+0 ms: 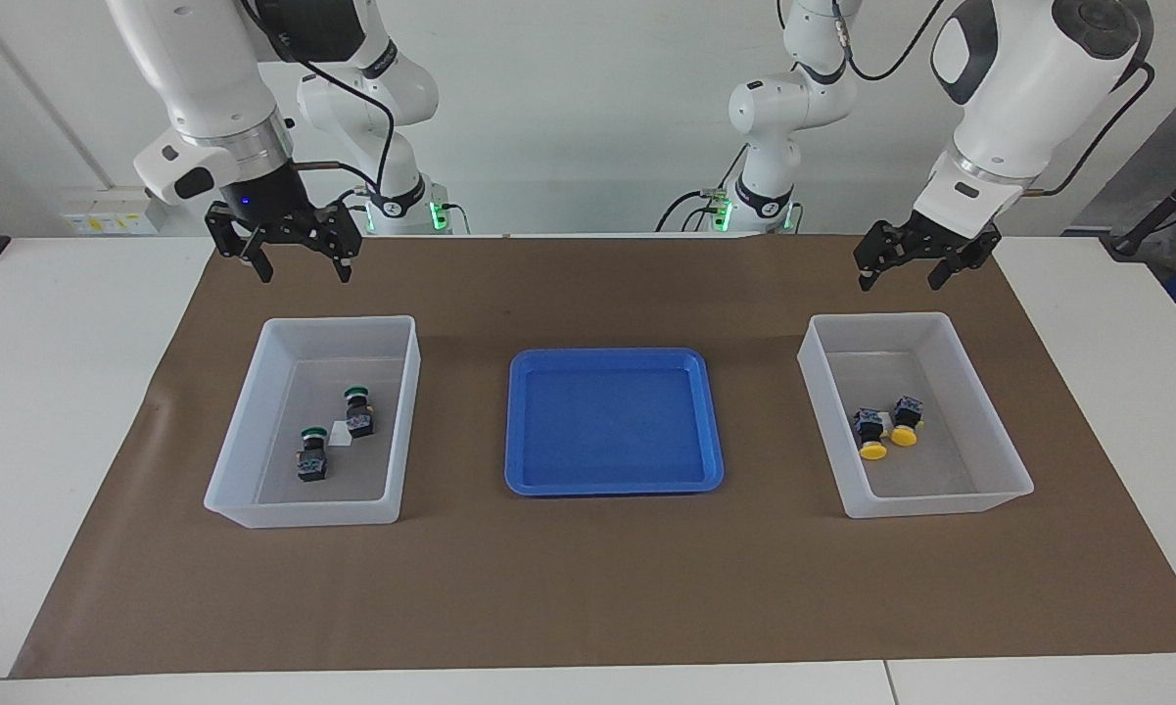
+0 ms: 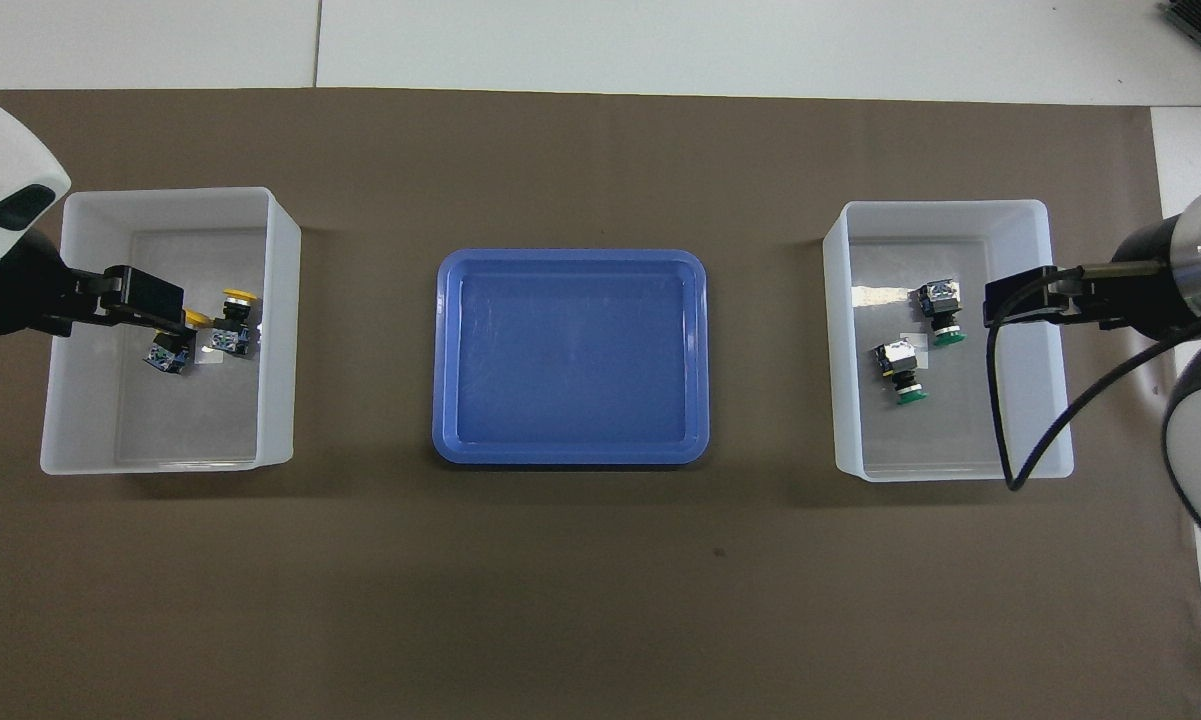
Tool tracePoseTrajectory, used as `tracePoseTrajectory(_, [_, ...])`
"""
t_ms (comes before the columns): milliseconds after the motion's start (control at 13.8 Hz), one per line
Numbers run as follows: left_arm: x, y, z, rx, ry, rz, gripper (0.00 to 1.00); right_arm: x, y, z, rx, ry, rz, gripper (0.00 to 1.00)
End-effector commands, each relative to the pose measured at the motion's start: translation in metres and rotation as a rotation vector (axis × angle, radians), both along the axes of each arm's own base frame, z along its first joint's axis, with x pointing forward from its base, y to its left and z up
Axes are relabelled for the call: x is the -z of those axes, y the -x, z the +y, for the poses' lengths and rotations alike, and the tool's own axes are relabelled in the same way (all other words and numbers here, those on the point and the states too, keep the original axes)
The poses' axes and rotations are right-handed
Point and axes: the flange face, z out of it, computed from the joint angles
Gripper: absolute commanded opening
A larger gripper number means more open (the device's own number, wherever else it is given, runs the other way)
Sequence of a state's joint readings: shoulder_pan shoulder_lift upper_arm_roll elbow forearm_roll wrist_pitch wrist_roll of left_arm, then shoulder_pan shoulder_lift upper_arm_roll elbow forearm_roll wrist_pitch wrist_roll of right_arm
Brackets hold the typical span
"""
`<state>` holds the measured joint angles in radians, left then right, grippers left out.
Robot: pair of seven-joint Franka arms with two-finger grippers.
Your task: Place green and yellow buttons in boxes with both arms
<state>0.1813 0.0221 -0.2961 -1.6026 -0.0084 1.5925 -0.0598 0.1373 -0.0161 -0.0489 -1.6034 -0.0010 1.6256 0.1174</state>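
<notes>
Two green buttons (image 1: pixel 357 411) (image 1: pixel 311 455) lie in the box (image 1: pixel 343 320) at the right arm's end of the table. Two yellow buttons (image 1: pixel 870 433) (image 1: pixel 906 421) lie in the box (image 1: pixel 881 318) at the left arm's end. My right gripper (image 1: pixel 302 266) is open and empty, raised high over the green buttons' box. My left gripper (image 1: pixel 901 272) is open and empty, raised the same way over the yellow buttons' box. The overhead view shows the green buttons (image 2: pixel 940 312) (image 2: pixel 900 372), the yellow buttons (image 2: pixel 235 325) (image 2: pixel 175 348), the left gripper (image 2: pixel 150 305) and the right gripper (image 2: pixel 1010 300).
A shallow blue tray (image 1: pixel 612 357) lies between the two boxes on the brown mat (image 1: pixel 588 587), with nothing in it; it also shows in the overhead view (image 2: pixel 570 258). White table borders the mat.
</notes>
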Motion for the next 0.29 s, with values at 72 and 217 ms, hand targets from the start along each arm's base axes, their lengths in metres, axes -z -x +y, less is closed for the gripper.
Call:
tracePoseTrajectory(72, [-0.0020,0.0086,0.0005,0.000,0.009,-0.016,1.00,0.0043,-0.0008,-0.0091,-0.037,0.023,0.029,1.00])
tracePoseTrajectory(217, [-0.0020,0.0086,0.0005,0.000,0.009,-0.016,1.00,0.0024,0.0000,-0.0097,-0.037,0.027,0.029,1.00])
